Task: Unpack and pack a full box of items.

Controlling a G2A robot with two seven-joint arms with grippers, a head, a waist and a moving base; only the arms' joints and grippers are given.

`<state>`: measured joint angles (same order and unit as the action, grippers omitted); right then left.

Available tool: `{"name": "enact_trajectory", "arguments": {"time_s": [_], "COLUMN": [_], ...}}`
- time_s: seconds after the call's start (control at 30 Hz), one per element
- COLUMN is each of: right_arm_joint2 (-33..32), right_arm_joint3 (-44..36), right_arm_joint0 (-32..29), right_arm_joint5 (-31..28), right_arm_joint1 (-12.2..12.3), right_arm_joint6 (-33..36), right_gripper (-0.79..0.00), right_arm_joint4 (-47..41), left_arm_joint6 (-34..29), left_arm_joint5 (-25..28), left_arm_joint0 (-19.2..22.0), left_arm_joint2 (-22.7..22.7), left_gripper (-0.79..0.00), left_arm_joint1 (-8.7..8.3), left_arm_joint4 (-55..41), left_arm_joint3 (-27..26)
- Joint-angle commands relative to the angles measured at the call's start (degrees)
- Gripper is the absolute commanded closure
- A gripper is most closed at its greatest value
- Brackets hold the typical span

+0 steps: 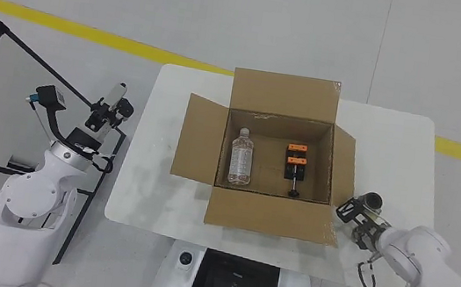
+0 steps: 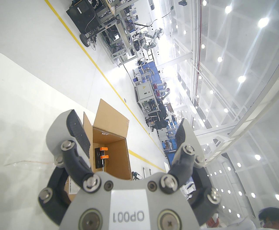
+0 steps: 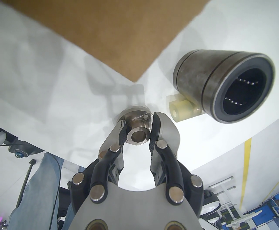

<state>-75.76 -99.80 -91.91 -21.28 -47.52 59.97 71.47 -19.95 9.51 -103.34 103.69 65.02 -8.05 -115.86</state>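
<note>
Beside the front corner of the box (image 1: 286, 94), on the table (image 1: 389, 148), my right gripper (image 3: 138, 128) is pinching a small flanged metal bushing (image 3: 138, 136), while my left gripper (image 2: 128, 126) is hovering spread wide off the table's left side.

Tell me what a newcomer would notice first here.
An open cardboard box sits on the white table, holding a plastic bottle lying flat and an orange-and-black clamp. At the box's near right corner, the right hand is shut on a flanged metal bushing, beside a large linear bearing.

box (image 1: 284, 107) on table (image 1: 397, 158) | bottle (image 1: 242, 156) left of clamp (image 1: 297, 163) inside | bearing (image 3: 196, 69) right of box
</note>
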Motion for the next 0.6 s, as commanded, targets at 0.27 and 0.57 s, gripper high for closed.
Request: {"name": "enact_trajectory", "arguments": {"time_s": [0.27,0.57], "right_arm_joint2": [-6.69,-14.24], "right_arm_joint3": [-4.82,-9.16], "right_arm_joint0": [-5.59,-9.94], "right_arm_joint5": [-0.34,-1.58], "right_arm_joint1": [0.92,1.6], "right_arm_joint6": [1.26,2.56], "right_gripper": [0.0,0.0], "right_arm_joint4": [0.54,-0.82], "left_arm_joint6": [0.0,0.0], "left_arm_joint5": [0.0,0.0], "left_arm_joint0": [0.0,0.0], "left_arm_joint2": [0.0,0.0], "left_gripper": [-0.785,-0.785], "left_arm_joint1": [0.0,0.0], "left_arm_joint4": [0.0,0.0], "left_arm_joint3": [0.0,0.0]}}
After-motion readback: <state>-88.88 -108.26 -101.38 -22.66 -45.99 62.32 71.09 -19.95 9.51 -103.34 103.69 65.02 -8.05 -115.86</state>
